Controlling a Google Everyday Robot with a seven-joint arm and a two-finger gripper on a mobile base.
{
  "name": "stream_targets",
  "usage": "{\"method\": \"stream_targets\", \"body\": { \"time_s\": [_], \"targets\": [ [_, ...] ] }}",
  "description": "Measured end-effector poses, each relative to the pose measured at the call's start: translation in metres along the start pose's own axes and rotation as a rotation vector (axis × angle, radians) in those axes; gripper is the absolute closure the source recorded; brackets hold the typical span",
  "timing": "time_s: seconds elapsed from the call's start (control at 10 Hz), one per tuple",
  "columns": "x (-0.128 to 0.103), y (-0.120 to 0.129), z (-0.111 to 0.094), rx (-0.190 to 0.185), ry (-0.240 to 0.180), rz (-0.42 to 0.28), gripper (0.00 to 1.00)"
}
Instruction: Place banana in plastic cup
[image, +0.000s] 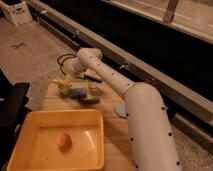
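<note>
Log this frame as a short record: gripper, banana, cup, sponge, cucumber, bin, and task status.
gripper: far end of table, above the object cluster, at about
banana: pale yellow, at left of cluster, beside the cup
cup: light green, just left of sponge
sponge: blue, middle of cluster
cucumber: dark green, lying in front of sponge
bin: yellow, near end of table, holds one small orange object
status: cannot tell if banana is in the cup

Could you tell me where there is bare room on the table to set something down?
Bare wood lies between the yellow bin and the blue sponge. The far end is crowded: plastic cup, cucumber, and the gripper above them.
</note>
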Motion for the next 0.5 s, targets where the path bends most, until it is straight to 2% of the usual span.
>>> {"method": "stream_targets", "body": {
  "time_s": [0.4, 0.5],
  "targets": [
    [0.026, -0.023, -0.065, 0.117, 0.067, 0.010, 0.25],
    [0.027, -0.022, -0.065, 0.117, 0.069, 0.010, 0.25]
  ]
}}
